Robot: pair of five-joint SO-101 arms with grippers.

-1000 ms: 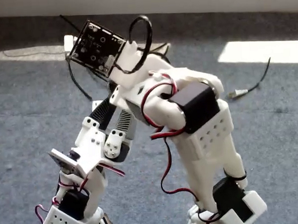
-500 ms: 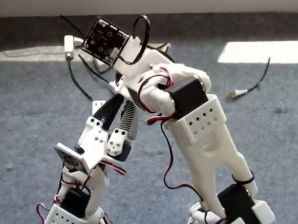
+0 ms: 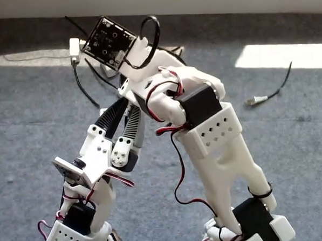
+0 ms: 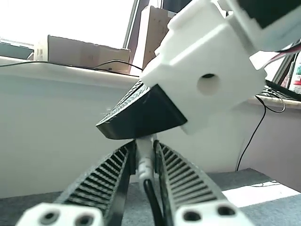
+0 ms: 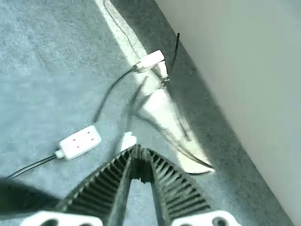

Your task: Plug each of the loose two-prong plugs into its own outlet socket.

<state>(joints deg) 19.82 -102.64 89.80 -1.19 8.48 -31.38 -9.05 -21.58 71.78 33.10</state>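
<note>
Plug: white with a black cord, clamped in your left tool.
Second plug: on the grey carpet, just past the tips of your right tool.
Outlet socket: on the carpet near that plug, not touching.
Right tool: fingers together.

A plug is held upright between the fingers of the left gripper, directly beneath the right arm's wrist. On the carpet, an outlet socket is laid near the right gripper, and a second socket is set farther off, close to the wall. In the high view, what may be another plug is seen well apart to the right.
</note>
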